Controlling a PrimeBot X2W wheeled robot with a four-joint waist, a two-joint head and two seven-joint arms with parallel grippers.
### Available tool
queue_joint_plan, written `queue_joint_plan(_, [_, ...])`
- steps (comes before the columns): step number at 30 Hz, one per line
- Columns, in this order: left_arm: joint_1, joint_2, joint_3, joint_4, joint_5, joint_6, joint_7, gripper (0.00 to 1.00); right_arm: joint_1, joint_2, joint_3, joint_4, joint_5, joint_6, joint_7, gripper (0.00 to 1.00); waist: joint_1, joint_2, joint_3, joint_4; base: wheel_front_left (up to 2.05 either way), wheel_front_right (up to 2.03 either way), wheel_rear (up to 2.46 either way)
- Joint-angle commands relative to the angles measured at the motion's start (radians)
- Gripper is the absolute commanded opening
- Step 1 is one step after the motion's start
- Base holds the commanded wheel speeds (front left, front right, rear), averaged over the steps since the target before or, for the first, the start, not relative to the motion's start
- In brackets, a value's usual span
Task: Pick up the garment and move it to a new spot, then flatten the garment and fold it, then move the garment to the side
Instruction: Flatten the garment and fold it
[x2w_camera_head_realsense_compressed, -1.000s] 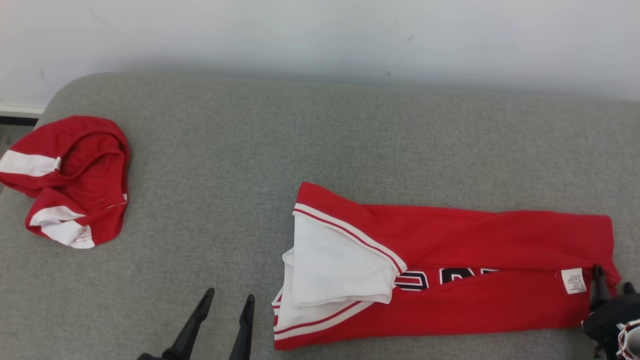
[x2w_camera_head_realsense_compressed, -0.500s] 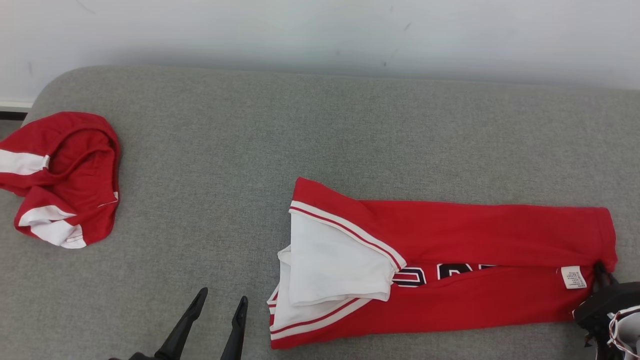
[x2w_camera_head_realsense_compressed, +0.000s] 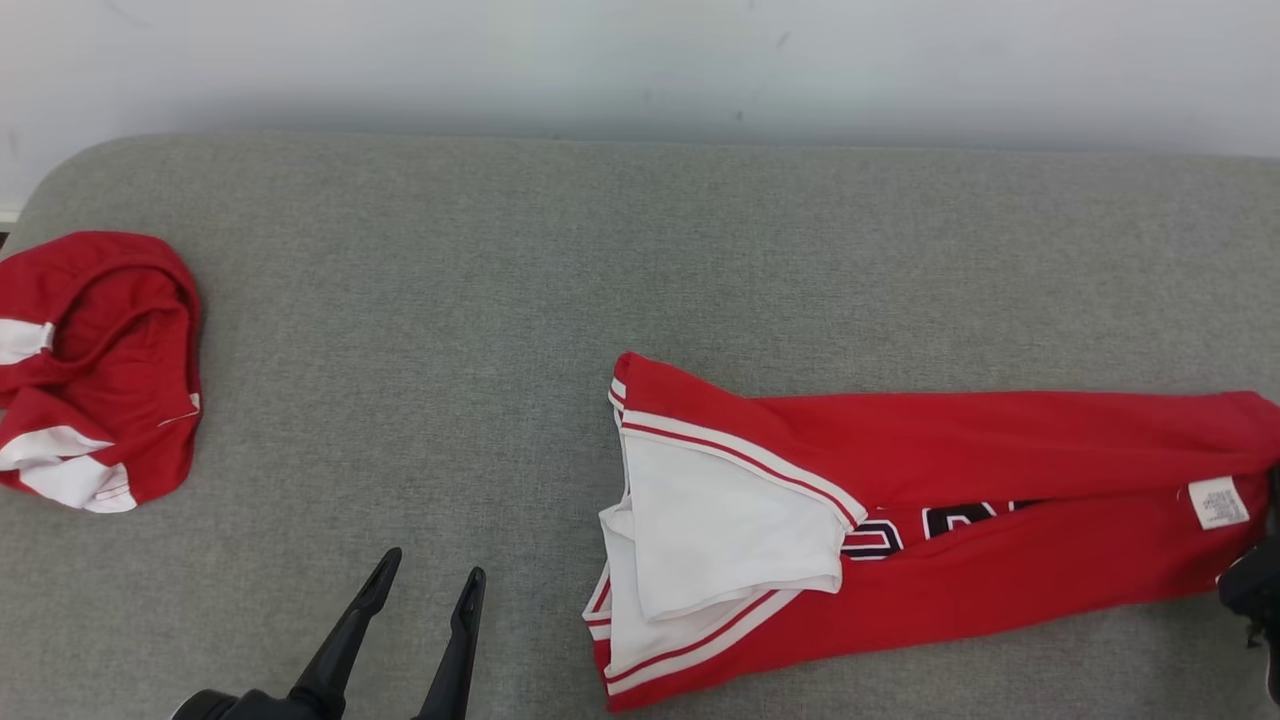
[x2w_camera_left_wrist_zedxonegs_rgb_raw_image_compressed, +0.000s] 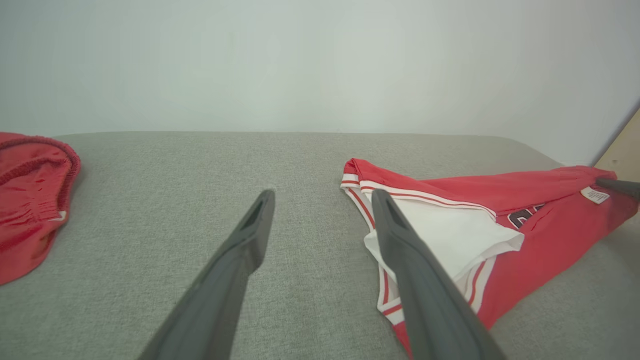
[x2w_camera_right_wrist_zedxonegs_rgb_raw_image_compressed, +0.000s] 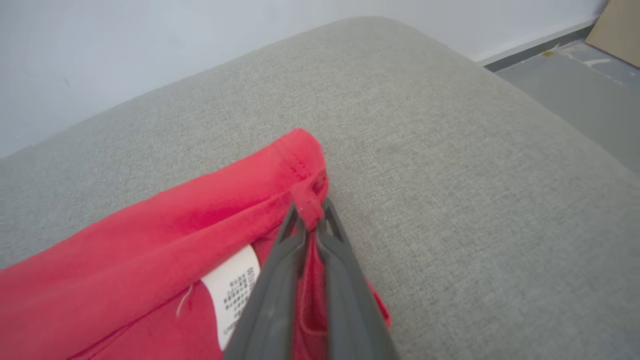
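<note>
A red garment (x2w_camera_head_realsense_compressed: 950, 470) with white trim and dark lettering lies folded lengthwise on the grey cushion (x2w_camera_head_realsense_compressed: 600, 280), stretching to the right edge of the head view. My right gripper (x2w_camera_right_wrist_zedxonegs_rgb_raw_image_compressed: 310, 210) is shut on its red hem corner, next to the white care label (x2w_camera_right_wrist_zedxonegs_rgb_raw_image_compressed: 232, 290). My left gripper (x2w_camera_head_realsense_compressed: 432, 566) hovers open and empty over bare cushion at the lower left, just left of the garment's white-lined end (x2w_camera_left_wrist_zedxonegs_rgb_raw_image_compressed: 450, 235). In the left wrist view my left gripper (x2w_camera_left_wrist_zedxonegs_rgb_raw_image_compressed: 322, 197) frames the cushion, and the garment (x2w_camera_left_wrist_zedxonegs_rgb_raw_image_compressed: 540, 200) runs off to the right.
A second red and white garment (x2w_camera_head_realsense_compressed: 90, 370) lies crumpled at the cushion's far left end. A pale wall (x2w_camera_head_realsense_compressed: 640, 60) runs behind the cushion. Past the cushion's right end lie grey floor (x2w_camera_right_wrist_zedxonegs_rgb_raw_image_compressed: 575, 85) and a brown board (x2w_camera_right_wrist_zedxonegs_rgb_raw_image_compressed: 617, 30).
My right gripper has shut on the hem corner and drawn the garment rightward, away from the crumpled bundle. The head camera has shifted too. My left gripper stays open.
</note>
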Motion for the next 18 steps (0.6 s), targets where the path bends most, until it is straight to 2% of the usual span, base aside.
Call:
queue_joint_plan(1, [-0.007,0.004,-0.002,-0.003,0.006,-0.002,-0.003,1.00,-0.003,-0.012,0.013,-0.035,-0.009,-0.003,0.006,0.00,-0.0001,-0.0001,0.001,-0.011,0.00,0.00,0.00])
queue_joint_plan(5, [-0.004,0.002,-0.008,-0.002,0.007,-0.004,-0.002,1.00,0.006,-0.005,0.051,-0.120,-0.009,-0.003,0.027,0.00,-0.0001,-0.0001,0.001,-0.024,0.00,0.00,0.00])
queue_joint_plan(11, [-0.006,-0.008,-0.017,0.000,0.004,-0.002,-0.002,1.00,0.052,0.046,0.174,-0.424,0.005,-0.003,0.147,0.00,-0.0001,-0.0001,-0.002,-0.044,0.00,0.00,0.00])
queue_joint_plan(18, [-0.026,-0.021,-0.029,0.013,-0.001,-0.012,0.001,1.00,0.095,0.122,0.303,-0.687,0.010,-0.003,0.279,0.00,-0.0001,-0.0001,-0.010,-0.030,0.00,0.00,0.00])
